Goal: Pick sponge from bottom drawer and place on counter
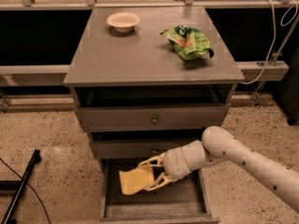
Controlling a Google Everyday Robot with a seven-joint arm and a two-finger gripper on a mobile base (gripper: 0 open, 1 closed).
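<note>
The yellow sponge (132, 180) hangs in my gripper (148, 175), lifted above the floor of the open bottom drawer (154, 203). The gripper is shut on the sponge's right edge, just in front of the middle drawer's face. My white arm reaches in from the lower right. The grey counter (140, 50) lies above, at the top of the cabinet.
A cream bowl (123, 20) stands at the counter's back left. A green chip bag (188, 42) lies at its back right. Two knobbed drawers (153, 119) sit above the open one. A black pole (21, 189) lies on the speckled floor at left.
</note>
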